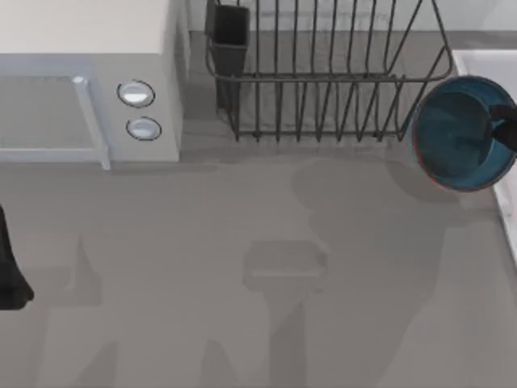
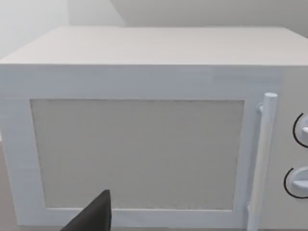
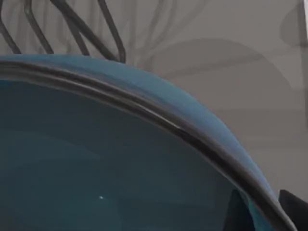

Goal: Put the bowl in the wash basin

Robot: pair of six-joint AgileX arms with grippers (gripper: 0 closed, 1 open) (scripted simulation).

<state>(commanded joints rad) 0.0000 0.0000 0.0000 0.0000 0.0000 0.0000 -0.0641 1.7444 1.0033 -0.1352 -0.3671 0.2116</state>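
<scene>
Round deep teal-blue bowl with the thin reddish-brown rim line (image 1: 460, 133) up at the top view's far right, tilted, overlapping the white raised rim of the rectangular wash basin (image 1: 485, 63) and sitting just beside the dark wire dish rack (image 1: 323, 73). Dark right gripper (image 1: 502, 128) clamped on the bowl's right-hand rim — one finger inside, one outside, going by the right wrist view, where dark fingertips (image 3: 294, 204) straddle the bowl's edge (image 3: 144, 103).

Plain matte grey tabletop (image 1: 242, 267) underneath, soft arm shadows smeared across it, pale wall behind. White boxy microwave with two round knobs (image 1: 89, 73) at the back left, dish rack in the middle back with a small dark cutlery cup (image 1: 230, 28) at its left corner.

Right wrist view: mostly bowl interior, plus rack wires (image 3: 72, 29) and bare table (image 3: 231, 72) beyond the rim. Left wrist view: microwave front (image 2: 139, 154) dead ahead — door, handle bar, knob edges — and a single dark fingertip (image 2: 96, 214) poking in. Left gripper (image 1: 10, 267) parked at the top view's left edge; can't tell if open or closed.
</scene>
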